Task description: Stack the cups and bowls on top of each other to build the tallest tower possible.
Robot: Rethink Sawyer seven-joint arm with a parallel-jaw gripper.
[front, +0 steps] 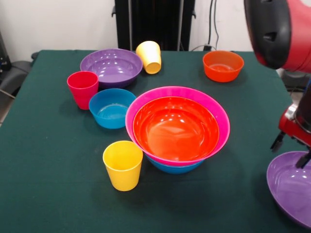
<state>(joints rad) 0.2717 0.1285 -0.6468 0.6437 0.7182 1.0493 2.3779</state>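
A: Landmark is the tower (pixel 178 127), mid-table. Nearest items?

B: A purple bowl (pixel 291 187) at the near right table edge, well right of the tower, upright with its mouth up. The gripper (pixel 291 149) sits at its upper rim; fingers seem to straddle the rim, but grip cannot be told. A yellow cup (pixel 123 164) stands upright, mouth up, just near-left of the tower.

A: The tower itself?

B: Orange bowl nested in the big pink bowl, a blue bowl beneath, axis vertical, mouths up.

A: Open room?

B: Bare green cloth (pixel 43 170) near-left of the tower out to the left edge; a clear strip between tower and the near right bowl.

A: Farther back?

B: A blue bowl (pixel 112 108) just left of the tower; a red-pink cup (pixel 83 89) upright beyond it. Behind the tower, a second purple bowl (pixel 111 66), and a pale yellow cup (pixel 149 57) on its side, base facing near. A small orange bowl (pixel 223 65) sits far right, near the back edge.
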